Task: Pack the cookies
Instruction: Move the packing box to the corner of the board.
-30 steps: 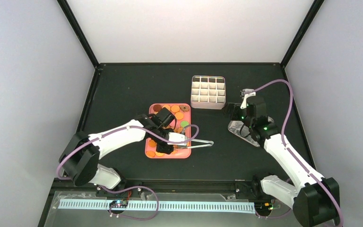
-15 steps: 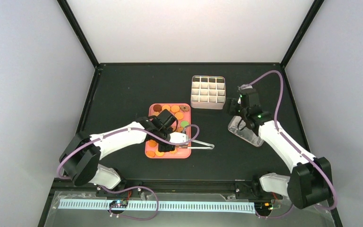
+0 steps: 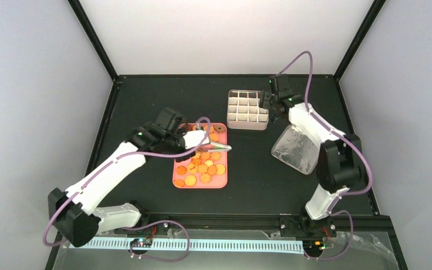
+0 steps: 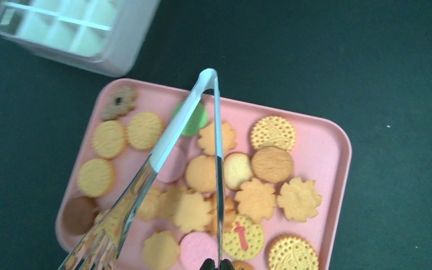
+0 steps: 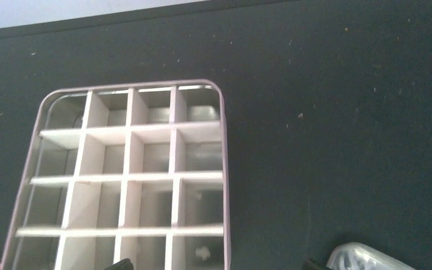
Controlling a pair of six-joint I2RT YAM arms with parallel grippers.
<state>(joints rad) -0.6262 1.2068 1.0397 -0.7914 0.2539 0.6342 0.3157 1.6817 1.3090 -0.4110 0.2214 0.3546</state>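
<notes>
Many cookies (image 3: 202,167), mostly orange with a few pink, green and brown, lie on a pink tray (image 3: 200,186). My left gripper (image 3: 198,140) is shut on metal tongs (image 3: 220,148) and holds them above the tray's far half. In the left wrist view the tongs (image 4: 183,121) reach over the cookies (image 4: 257,198), their arms meeting above a green cookie (image 4: 198,119); the gripper (image 4: 218,265) clamps one arm. My right gripper (image 3: 268,102) is open and empty at the right side of the white grid box (image 3: 247,125). In the right wrist view the gripper (image 5: 216,266) spans the box's right edge (image 5: 225,185).
A clear plastic lid (image 3: 295,149) lies to the right of the tray, and its corner shows in the right wrist view (image 5: 365,259). The grid box also shows at the top left of the left wrist view (image 4: 79,34). Black frame posts rise at the table's far corners.
My left arm has lifted the tongs from the tray's near right corner toward its far half. My right arm has swung from over the clear lid to the grid box's right side.
</notes>
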